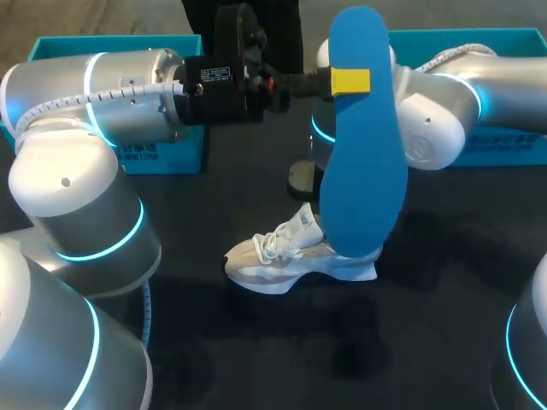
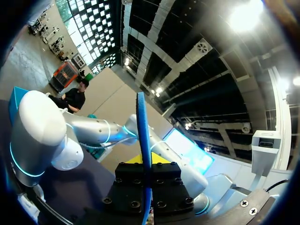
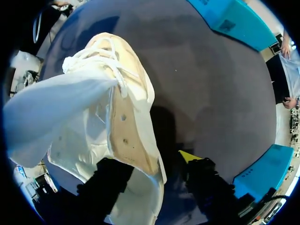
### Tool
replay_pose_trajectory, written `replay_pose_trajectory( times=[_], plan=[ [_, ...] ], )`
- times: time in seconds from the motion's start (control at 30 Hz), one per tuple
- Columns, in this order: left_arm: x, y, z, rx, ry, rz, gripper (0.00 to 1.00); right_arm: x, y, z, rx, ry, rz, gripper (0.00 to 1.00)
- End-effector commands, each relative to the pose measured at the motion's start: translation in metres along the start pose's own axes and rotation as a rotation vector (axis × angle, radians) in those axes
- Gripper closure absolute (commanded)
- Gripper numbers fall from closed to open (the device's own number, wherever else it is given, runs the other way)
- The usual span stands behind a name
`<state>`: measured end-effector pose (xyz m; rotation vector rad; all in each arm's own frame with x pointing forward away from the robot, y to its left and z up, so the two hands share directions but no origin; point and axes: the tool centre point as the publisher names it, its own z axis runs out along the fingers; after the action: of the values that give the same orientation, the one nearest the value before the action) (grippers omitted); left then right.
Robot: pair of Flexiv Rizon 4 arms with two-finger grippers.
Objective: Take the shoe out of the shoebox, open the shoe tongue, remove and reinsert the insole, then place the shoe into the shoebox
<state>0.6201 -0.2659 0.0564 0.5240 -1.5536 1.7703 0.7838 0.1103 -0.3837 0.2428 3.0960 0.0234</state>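
Left claw point(image 1: 349, 82) clenched on the blue insole point(image 1: 363, 162), upright. Below it the white laced shoe point(image 1: 286, 252) sits on the table point(image 1: 256, 342). Right claw point(image 3: 152, 166) at its heel, seemingly released; the insole screens it overhead. A teal shoebox point(image 1: 162, 158) stands beyond.

Dark matte table point(image 1: 256, 342) all around, soft shadows point(image 1: 346, 337) pooling near the table's middle, paler sheen towards the table's right side.
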Motion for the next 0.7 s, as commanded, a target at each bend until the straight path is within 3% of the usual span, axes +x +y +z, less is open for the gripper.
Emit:
replay_pose_trajectory(
  times=[0.03,0.07,0.1,0.13,0.17,0.33,0.4,0.7],
  plan=[
    [0.0,0.002,0.0,0.002,-0.001,0.001,1.0,0.001,-0.005,-0.003,-0.005,-0.006,0.004,0.0],
    [0.0,0.002,0.0,0.002,-0.001,0.001,1.0,0.0,-0.005,-0.001,-0.002,-0.006,0.004,0.0],
    [0.0,0.002,0.0,0.002,-0.001,0.001,1.0,0.0,-0.005,0.001,-0.001,-0.005,0.005,0.08],
    [0.0,0.002,0.0,0.002,-0.001,0.001,1.0,0.0,-0.005,0.002,-0.001,-0.002,0.006,0.34],
    [0.0,0.002,0.0,0.002,-0.001,0.001,1.0,0.0,-0.005,0.003,-0.001,-0.001,0.006,0.51],
    [0.0,0.002,0.0,0.002,-0.001,0.001,1.0,0.001,-0.002,0.007,0.004,0.009,-0.002,0.78],
    [0.0,0.002,0.0,0.002,-0.001,0.001,1.0,0.002,-0.001,0.008,0.003,0.011,0.0,1.0],
    [0.0,0.002,0.0,0.002,-0.001,0.001,1.0,0.007,-0.002,-0.001,0.02,0.054,0.043,1.0]
  ],
)
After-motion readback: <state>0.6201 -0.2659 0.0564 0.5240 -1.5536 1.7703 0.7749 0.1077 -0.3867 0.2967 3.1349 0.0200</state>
